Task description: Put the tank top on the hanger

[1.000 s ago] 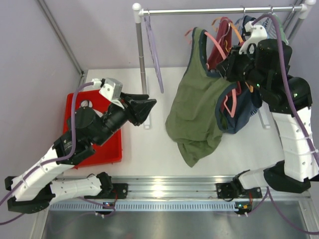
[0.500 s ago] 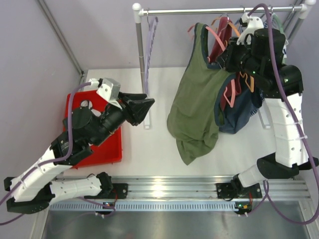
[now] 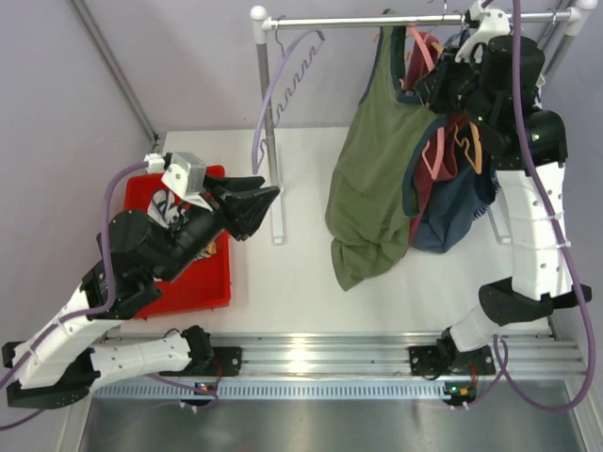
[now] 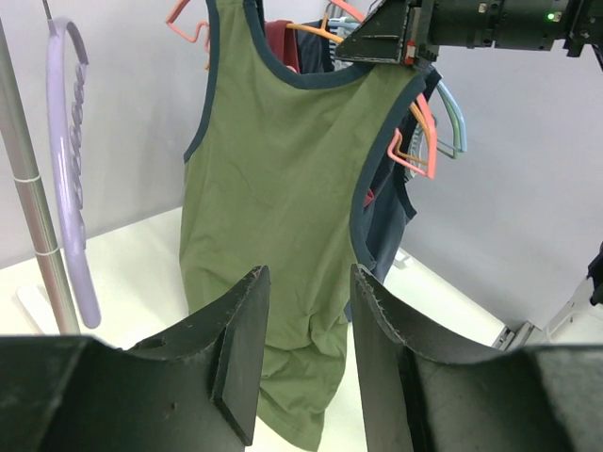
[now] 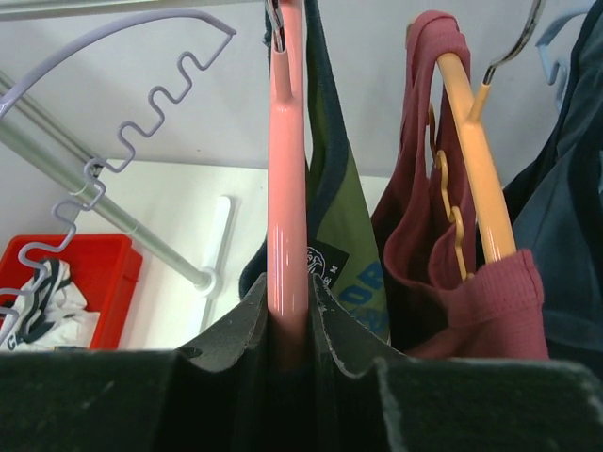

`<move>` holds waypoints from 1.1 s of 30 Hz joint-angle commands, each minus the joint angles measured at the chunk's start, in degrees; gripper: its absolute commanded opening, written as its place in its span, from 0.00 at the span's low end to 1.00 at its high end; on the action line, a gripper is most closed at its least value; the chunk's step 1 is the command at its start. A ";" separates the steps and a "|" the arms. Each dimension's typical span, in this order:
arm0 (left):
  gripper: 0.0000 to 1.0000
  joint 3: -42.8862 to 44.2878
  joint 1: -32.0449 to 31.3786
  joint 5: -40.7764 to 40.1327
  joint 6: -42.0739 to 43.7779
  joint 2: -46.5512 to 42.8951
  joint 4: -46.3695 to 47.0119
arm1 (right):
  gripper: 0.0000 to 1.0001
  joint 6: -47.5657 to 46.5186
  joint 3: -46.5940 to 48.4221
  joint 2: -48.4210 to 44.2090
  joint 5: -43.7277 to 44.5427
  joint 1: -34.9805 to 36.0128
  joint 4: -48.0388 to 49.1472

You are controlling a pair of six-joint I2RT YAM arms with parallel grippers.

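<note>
The tank top (image 3: 372,179) drapes from the hanger (image 5: 287,188) by the rail (image 3: 396,19), over the worktop's (image 3: 292,273) far right. It looks light and floppy, so grip the stiff hanger. The right end effector (image 5: 287,301) pinches it; the left end effector (image 4: 306,282) gapes empty.

Blue letters, perhaps "OR", show on the tank top (image 5: 332,202) print; its small black label (image 5: 325,259) is too small to read

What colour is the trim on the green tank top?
Dark navy trim edges the tank top; clearest in the left wrist view.
</note>
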 commanded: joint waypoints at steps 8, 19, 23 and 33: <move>0.45 -1.16 -0.12 -0.92 1.72 -0.11 0.90 | 0.00 -0.06 1.22 2.33 2.23 -0.82 11.29; 0.45 -2.47 -0.12 -2.15 1.81 -0.55 0.64 | 0.01 -0.76 -2.56 2.95 2.06 -0.73 11.55; 0.46 -2.56 -0.12 -2.41 1.81 -0.46 0.38 | 0.02 -1.11 -3.70 2.42 2.41 -0.82 11.99; 0.46 -3.00 -0.12 -3.11 1.37 -0.46 0.73 | 0.23 -1.11 -6.33 0.14 2.85 -0.82 12.86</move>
